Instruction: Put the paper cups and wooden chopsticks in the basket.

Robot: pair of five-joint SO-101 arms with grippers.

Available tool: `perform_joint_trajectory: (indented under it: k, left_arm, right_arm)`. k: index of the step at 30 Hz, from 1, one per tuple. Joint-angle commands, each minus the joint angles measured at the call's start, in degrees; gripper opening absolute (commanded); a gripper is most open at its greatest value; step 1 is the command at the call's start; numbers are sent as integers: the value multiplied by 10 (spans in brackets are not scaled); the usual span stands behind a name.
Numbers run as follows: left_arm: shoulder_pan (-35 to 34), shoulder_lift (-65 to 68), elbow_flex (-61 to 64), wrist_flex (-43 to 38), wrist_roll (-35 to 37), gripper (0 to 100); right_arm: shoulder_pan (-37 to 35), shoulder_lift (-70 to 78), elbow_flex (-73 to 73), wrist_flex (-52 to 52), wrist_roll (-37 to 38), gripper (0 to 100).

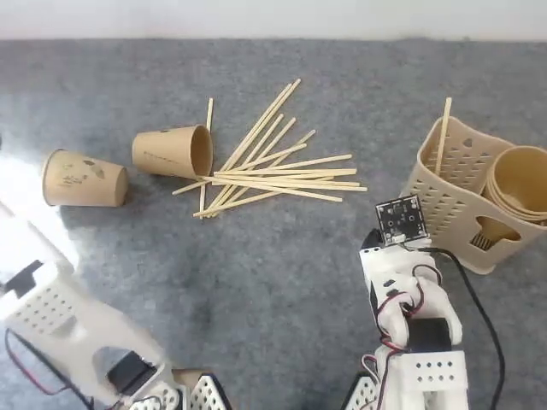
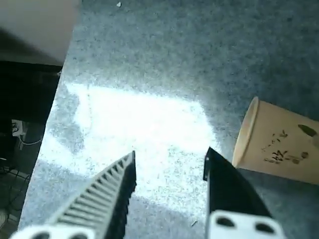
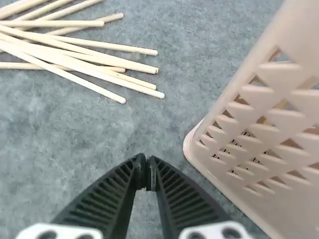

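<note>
Two tan paper cups lie on their sides on the grey cloth: one (image 1: 84,178) at the far left, one (image 1: 173,152) beside a scattered pile of wooden chopsticks (image 1: 265,167). The beige basket (image 1: 453,201) at the right holds a stack of nested paper cups (image 1: 520,182) and one upright chopstick (image 1: 443,137). My left gripper (image 2: 169,167) is open above bare cloth, with the leftmost cup (image 2: 276,142) close beside it. My right gripper (image 3: 147,170) is shut with nothing in it, between the chopstick ends (image 3: 89,69) and the basket wall (image 3: 259,129).
The cloth's edge and a dark gap with cables (image 2: 20,134) lie beyond the left arm. A bright patch of light (image 2: 139,124) falls on the cloth there. Open grey cloth (image 1: 256,282) spans the front middle between the two arms.
</note>
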Motion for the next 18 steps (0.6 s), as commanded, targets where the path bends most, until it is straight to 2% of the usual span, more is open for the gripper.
perform_joint_trajectory:
  k: [1,6,7,13,18]
  left_arm:
    - [0,37,-3,-25,8,213]
    - [0,120,-29,-77,11,21]
    - [-3,134,-38,-89,11,8]
    - [3,218,-73,-105,11,13]
    - [33,259,-73,-104,11,13]
  right_arm:
    - [-2,-5,-7,-7,10,8]
    - [-2,-5,-7,-7,10,8]
    - [-3,-5,-6,-7,10,8]
    - [-3,-5,-6,-9,10,8]
    - [-3,-5,-5,-10,10,8]
